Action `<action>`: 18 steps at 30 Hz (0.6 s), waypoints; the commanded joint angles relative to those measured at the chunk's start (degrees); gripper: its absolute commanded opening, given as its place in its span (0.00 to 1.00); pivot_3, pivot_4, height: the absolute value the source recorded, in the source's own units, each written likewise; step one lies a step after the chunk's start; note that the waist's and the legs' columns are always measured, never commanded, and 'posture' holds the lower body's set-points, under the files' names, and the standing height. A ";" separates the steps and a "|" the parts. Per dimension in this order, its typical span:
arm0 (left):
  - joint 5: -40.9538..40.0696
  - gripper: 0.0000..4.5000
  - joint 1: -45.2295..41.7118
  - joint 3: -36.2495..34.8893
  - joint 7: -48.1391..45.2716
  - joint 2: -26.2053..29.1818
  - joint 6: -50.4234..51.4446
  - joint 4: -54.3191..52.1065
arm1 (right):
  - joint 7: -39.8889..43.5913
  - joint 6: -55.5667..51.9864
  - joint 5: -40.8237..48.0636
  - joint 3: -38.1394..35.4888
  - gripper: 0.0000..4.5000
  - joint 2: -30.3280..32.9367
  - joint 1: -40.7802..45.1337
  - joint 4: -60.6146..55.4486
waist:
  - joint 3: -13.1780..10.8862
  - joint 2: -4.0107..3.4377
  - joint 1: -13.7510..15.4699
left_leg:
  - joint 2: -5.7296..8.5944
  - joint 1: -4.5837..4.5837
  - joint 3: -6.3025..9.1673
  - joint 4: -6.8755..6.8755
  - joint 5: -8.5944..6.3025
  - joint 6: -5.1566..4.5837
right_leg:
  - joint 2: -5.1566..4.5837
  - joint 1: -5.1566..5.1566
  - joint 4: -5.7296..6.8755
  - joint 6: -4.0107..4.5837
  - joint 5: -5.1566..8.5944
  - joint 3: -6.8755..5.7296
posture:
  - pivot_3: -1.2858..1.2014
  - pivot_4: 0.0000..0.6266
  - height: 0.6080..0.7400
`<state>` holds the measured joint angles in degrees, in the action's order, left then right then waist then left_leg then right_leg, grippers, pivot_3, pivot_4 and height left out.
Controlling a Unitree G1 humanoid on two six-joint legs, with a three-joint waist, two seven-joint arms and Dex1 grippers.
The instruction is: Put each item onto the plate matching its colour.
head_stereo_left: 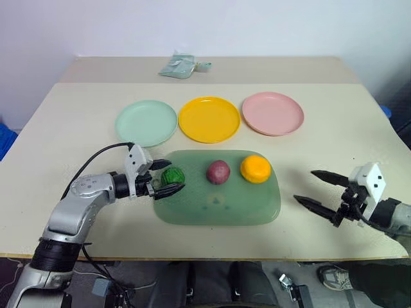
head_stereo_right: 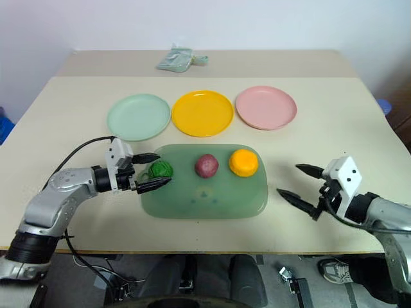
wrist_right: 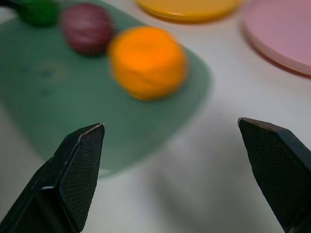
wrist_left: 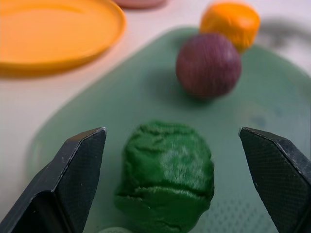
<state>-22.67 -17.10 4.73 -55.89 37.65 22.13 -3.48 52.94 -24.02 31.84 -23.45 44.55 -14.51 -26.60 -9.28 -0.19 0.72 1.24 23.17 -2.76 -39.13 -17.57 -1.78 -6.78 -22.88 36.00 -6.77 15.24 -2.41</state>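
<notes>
no readable text, no labels, no brands, no numbers on anything

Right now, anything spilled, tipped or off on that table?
Nothing stands out. The green ball, purple oval and orange ball sit on the tray; the three plates lie flat.

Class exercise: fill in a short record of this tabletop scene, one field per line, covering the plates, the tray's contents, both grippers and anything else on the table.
plates: mint green plate, yellow plate, pink plate in a row, all bare
tray: holds green ball, purple oval, orange ball
left gripper: open, fingers either side of the green ball
right gripper: open, over bare table right of tray
far edge: pale packet
</notes>
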 commanded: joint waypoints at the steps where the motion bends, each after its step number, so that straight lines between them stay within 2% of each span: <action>1: 3.96 1.00 -2.82 2.39 -1.12 -0.51 -3.11 3.72 | -3.94 -1.81 1.75 0.59 0.99 -1.95 -0.42 -6.55 | 0.00 0.00 0.04 | 0.01 0.00 0.00 -0.01 0.00 -0.01 | -0.02 0.01 0.00 0.00 0.00 0.00 | 0.52 0.24 1.00; 4: 4.34 0.80 -3.50 2.25 -1.56 -1.37 -3.94 5.01 | -5.81 -3.21 2.02 2.13 1.00 -2.89 -0.60 -8.84 | -0.01 0.02 0.00 | 0.02 0.03 0.01 -0.03 -0.01 -0.03 | -0.03 -0.02 -0.01 0.00 0.00 0.00 | 0.52 0.24 1.00; 7: 4.34 0.49 -2.99 0.83 -0.91 -1.80 -4.68 4.92 | -6.85 -4.50 2.59 3.47 1.00 -2.89 0.05 -10.51 | -0.01 0.01 -0.01 | 0.01 0.09 0.02 -0.03 -0.01 -0.02 | -0.03 -0.09 0.01 0.00 0.00 0.00 | 0.52 0.24 1.00; 10: 3.47 0.49 -3.80 -3.30 4.25 -3.42 -4.03 4.96 | -7.76 -5.82 3.38 4.80 1.00 -2.57 2.66 -11.16 | -0.01 0.03 -0.02 | 0.01 0.09 0.03 -0.03 0.00 -0.03 | -0.03 -0.09 0.01 0.00 0.00 0.00 | 0.52 0.24 1.00; 16: 10.59 0.49 -16.46 -12.05 30.96 -9.09 -1.02 17.04 | -9.90 -7.33 2.74 11.69 1.00 -3.93 12.37 -9.67 | -0.10 0.41 0.12 | 0.03 0.16 0.11 -0.12 0.03 -0.03 | 0.04 -0.15 0.12 -0.03 -0.02 -0.04 | 0.52 0.24 1.00; 18: 11.44 0.49 -19.92 -12.98 35.29 -10.65 0.17 21.12 | -10.89 -7.48 2.26 14.03 1.00 -4.97 15.75 -8.40 | -0.09 0.43 0.06 | 0.08 0.16 0.11 -0.12 0.04 -0.01 | 0.08 -0.14 0.12 -0.04 -0.02 -0.07 | 0.52 0.24 1.00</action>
<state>-12.25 -36.29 -7.00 -24.29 27.67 21.71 16.09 42.88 -31.77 34.05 -10.19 40.16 -0.08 -34.84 -9.37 0.24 0.78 1.34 23.34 -2.66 -39.25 -17.52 -1.80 -6.69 -23.02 36.11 -6.82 15.22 -2.49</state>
